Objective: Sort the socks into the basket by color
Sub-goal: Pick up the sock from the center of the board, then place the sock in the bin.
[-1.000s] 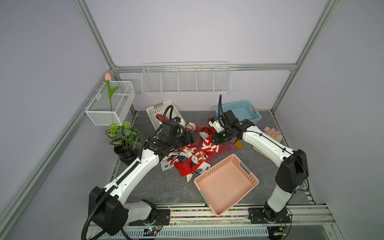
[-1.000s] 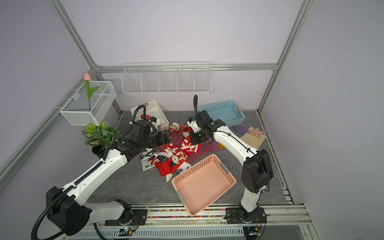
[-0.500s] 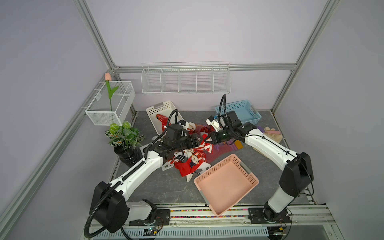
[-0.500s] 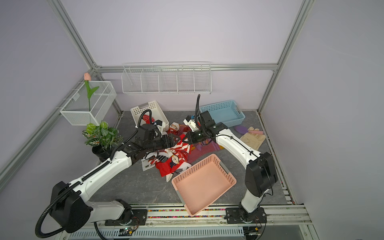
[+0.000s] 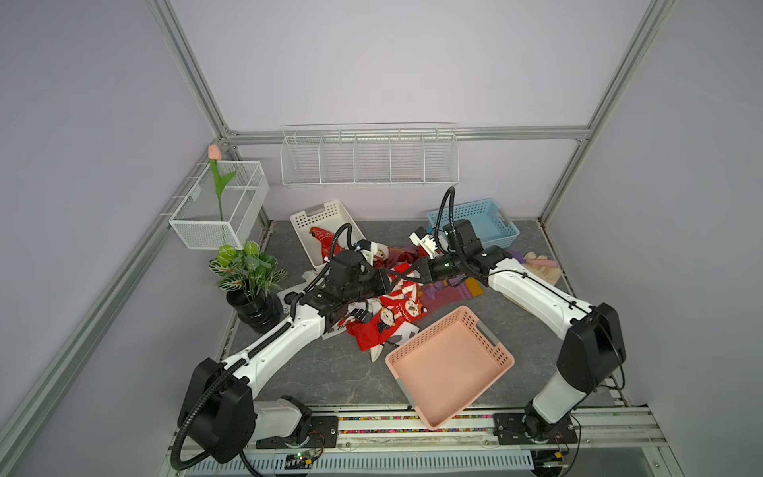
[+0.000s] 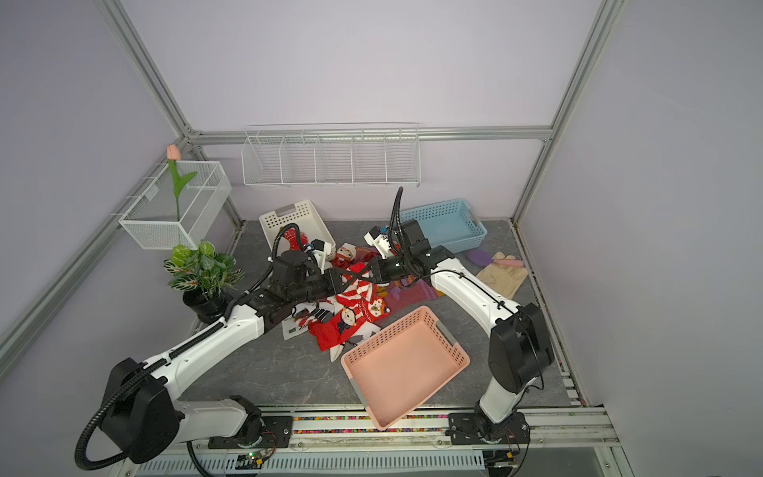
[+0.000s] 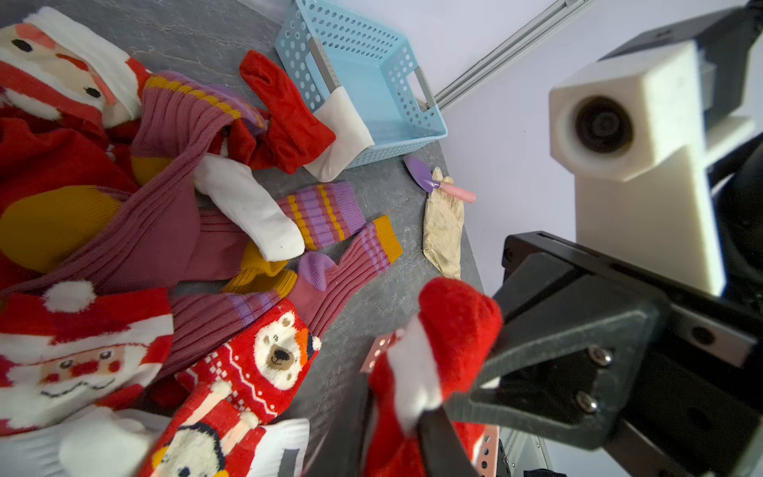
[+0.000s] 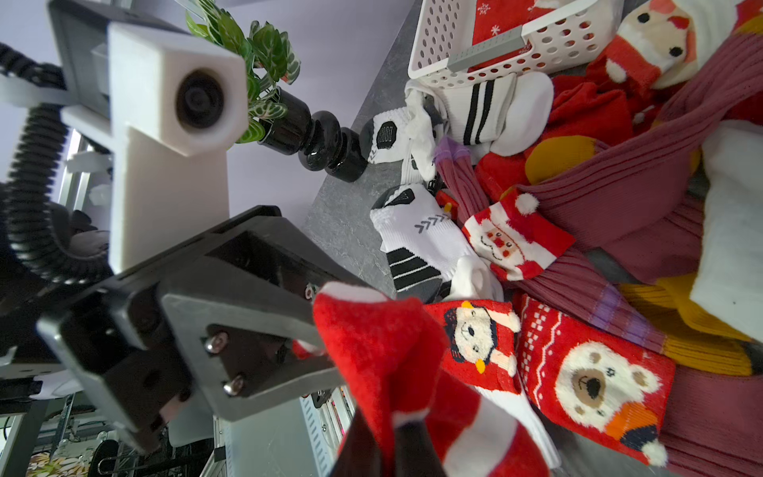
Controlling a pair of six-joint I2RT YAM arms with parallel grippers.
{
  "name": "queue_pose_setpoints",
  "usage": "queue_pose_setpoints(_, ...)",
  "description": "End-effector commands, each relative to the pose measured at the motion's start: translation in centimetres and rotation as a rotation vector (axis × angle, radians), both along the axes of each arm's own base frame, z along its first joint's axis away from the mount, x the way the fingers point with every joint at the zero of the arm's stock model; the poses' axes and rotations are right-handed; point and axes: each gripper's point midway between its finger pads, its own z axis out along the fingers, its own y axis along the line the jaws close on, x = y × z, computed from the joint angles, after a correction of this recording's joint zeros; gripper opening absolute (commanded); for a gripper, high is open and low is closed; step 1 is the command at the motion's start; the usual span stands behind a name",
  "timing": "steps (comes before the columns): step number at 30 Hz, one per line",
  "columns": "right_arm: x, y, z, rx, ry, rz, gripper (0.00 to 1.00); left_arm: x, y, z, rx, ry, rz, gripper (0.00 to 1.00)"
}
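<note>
**Two pincers, one sock.** Above the middle of the surface (image 5: pixel 313 371), the left pincer (image 5: pixel 391 281) and the right pincer (image 5: pixel 414 273) meet tip to tip. Each is pressed together on the same red sock (image 7: pixel 450 326), which hangs clear of the pile of socks (image 5: pixel 392 318).

The left arm stretches long from the front left corner, its wrist level and pointing across. The right arm mirrors it from the front right corner, with its wrist turned to face its partner.

The pile sprawls between three baskets:
- the white basket (image 5: pixel 303 219) at the back edge
- the blue basket (image 5: pixel 510 233) toward the back right corner
- the pink basket (image 5: pixel 497 359) by the front edge

A snowflake sock (image 8: pixel 493 24), also red, lies in the white basket, so reds probably belong there.

That basket sits on the left arm's side, so the handover would go best if the right pincer let go only once the left's pinch is sure. The fabric between them should be slack rather than stretched. The left arm should then lift before swinging, so the dangling end drags no neighbours, and release low inside the basket walls.
</note>
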Motion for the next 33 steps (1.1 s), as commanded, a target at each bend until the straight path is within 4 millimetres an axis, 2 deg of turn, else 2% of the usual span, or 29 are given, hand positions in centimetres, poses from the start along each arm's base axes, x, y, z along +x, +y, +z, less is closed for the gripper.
queue_pose_setpoints(1,-0.8,0.4,1.5,0.05,-0.013,0.04,0.18,-0.1,-0.1,1.5,-0.058,-0.019,0.012,0.0)
queue_pose_setpoints(2,-0.8,0.4,1.4,0.044,-0.012,0.041,0.24,0.0,0.1,1.5,-0.053,-0.006,0.028,0.0)
queue_pose_setpoints(3,-0.8,0.4,1.5,0.04,-0.014,0.041,0.36,0.1,0.5,1.4,-0.045,0.005,0.046,0.0)
queue_pose_setpoints(4,-0.6,0.2,1.4,0.034,-0.015,0.034,0.54,0.1,0.7,1.4,-0.036,0.01,0.059,0.0)
queue_pose_setpoints(6,-0.4,-0.1,1.4,0.024,-0.02,0.019,0.76,0.2,1.3,1.7,-0.032,0.009,0.079,0.0)
queue_pose_setpoints(7,-0.2,-0.2,1.5,0.023,-0.024,0.011,0.8,0.4,1.7,1.9,-0.029,0.008,0.096,0.0)
queue_pose_setpoints(9,0.1,-0.5,1.7,0.02,-0.035,-0.005,0.95,0.6,2.6,2.0,-0.014,0.007,0.136,0.0)
queue_pose_setpoints(10,0.3,-0.7,1.9,0.019,-0.04,-0.012,0.98,0.8,2.9,2.2,-0.006,-0.001,0.15,0.0)
queue_pose_setpoints(13,0.8,-1.3,2.5,0.021,-0.055,-0.034,0.88,1.4,4.2,2.1,0.013,0.004,0.197,0.0)
queue_pose_setpoints(17,1.5,-2.1,3.1,0.017,-0.068,-0.063,0.88,2.9,6.5,2.1,0.035,0.008,0.27,0.0)
queue_pose_setpoints(20,1.9,-2.7,2.8,-0.011,-0.077,-0.084,0.89,4.8,8.7,2.4,0.064,0.003,0.34,0.0)
queue_pose_setpoints(28,2.7,-3.3,0.9,-0.085,-0.077,-0.103,0.88,12.2,15.3,3.2,0.202,-0.027,0.519,0.0)
queue_pose_setpoints(33,3.2,-3.7,-0.9,-0.143,-0.077,-0.109,0.88,17.1,18.4,1.5,0.329,-0.016,0.601,0.0)
